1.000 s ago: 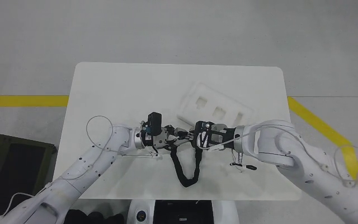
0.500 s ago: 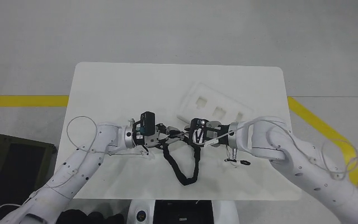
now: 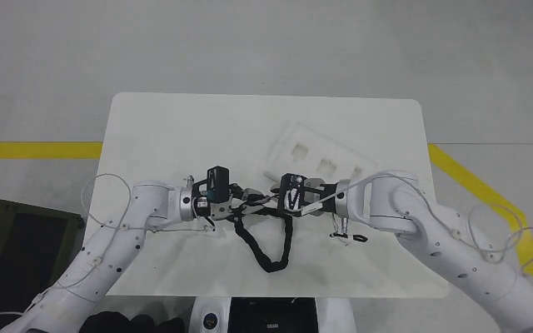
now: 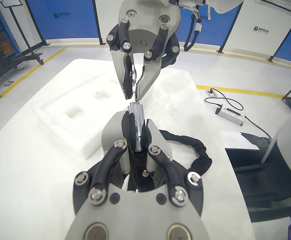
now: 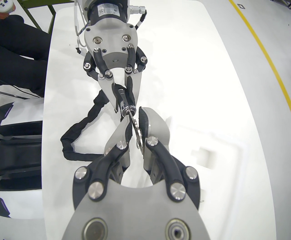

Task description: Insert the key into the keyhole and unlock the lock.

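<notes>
white label (image 5: 106, 10) w/ small print on the l arm's black wrist housing; logo print on panels (image 4: 261, 29) behind the table (image 3: 166, 133). l gripper (image 4: 136, 118) is clenched on the lock (image 4: 136, 129), a chrome cylinder held over the table's near-middle. its black chain (image 3: 266, 250) trails in a loop toward the near edge. r gripper (image 5: 133, 116) pinches the key (image 5: 137, 133), tip-to-tip w/ l gripper. key tip meets the lock's end face at the keyhole (image 5: 129, 110); depth can't tell. foam tray (image 3: 325, 154) just behind. vs 1 s ago: both grippers & chain loop shifted toward the robot's left, key and lock still together.
</notes>
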